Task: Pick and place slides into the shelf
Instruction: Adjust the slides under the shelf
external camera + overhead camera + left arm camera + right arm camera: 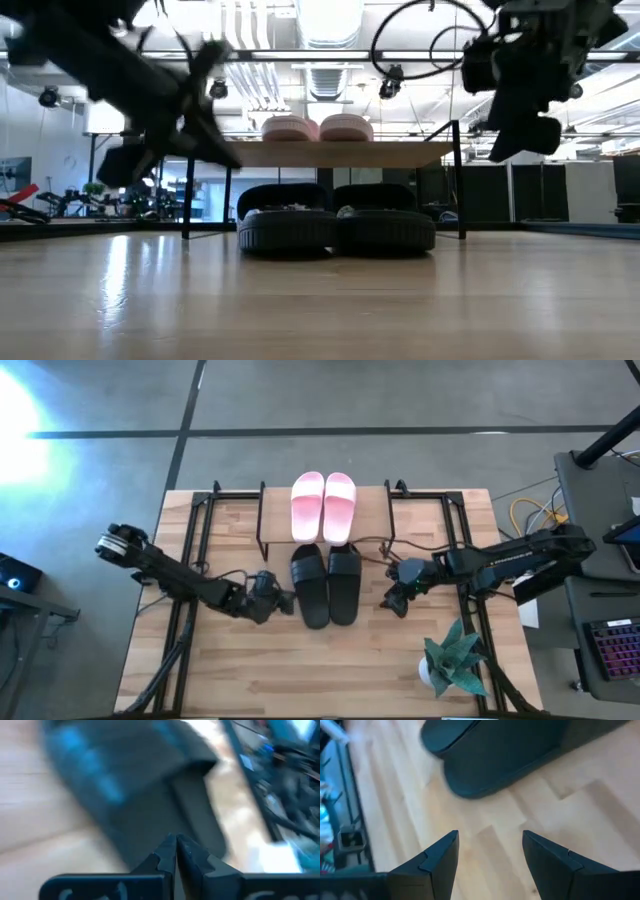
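Sitting across the far middle of the table point(250, 680), the shelf point(375, 510) is carrying the light pink pair point(323, 505) on its plank top, side by side. The matte black pair point(325, 582) is lying on the tabletop just near of the shelf, with its far ends tucked under the plank edge; in the low view both black slides point(337, 220) are resting on the wood beneath the plank. Judging from this, half the job is looking done; the black pair is either parked in the lower slot or still needing placement, hard to say which.

The left gripper point(268, 598) is hovering just left of the left black slide point(308, 585), fingers clenched together and holding nothing, with the slide filling its wrist view close ahead. The right gripper point(400, 592) is hanging to the right of the right black slide point(345, 582), a little apart, jaws half open and empty, bare wood showing between its fingers point(440, 857).
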